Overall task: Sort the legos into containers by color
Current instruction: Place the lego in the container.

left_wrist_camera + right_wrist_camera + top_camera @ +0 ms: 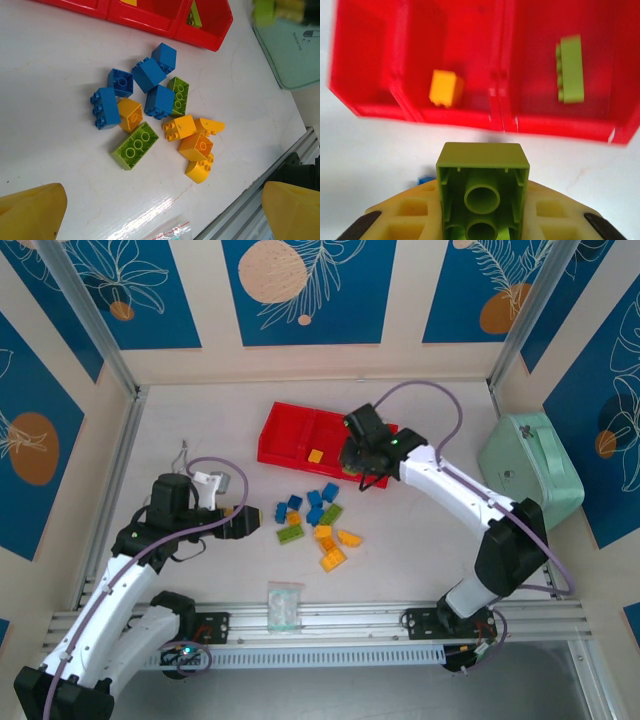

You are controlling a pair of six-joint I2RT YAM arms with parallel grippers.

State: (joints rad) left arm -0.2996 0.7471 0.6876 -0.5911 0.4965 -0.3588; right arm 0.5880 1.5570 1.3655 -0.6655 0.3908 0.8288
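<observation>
One orange brick point(446, 88) and one lime brick point(570, 70) sit in the red tray point(505, 122), the right gripper point(362, 468) pinches a second lime brick point(482, 172), the left gripper point(248, 523) gapes, and most legos point(160, 100) lie unsorted.

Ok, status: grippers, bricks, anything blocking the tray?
Right gripper shut on lime green brick, just short of red tray. Left gripper open, empty, left of loose bricks. Nothing between brick and tray.
</observation>
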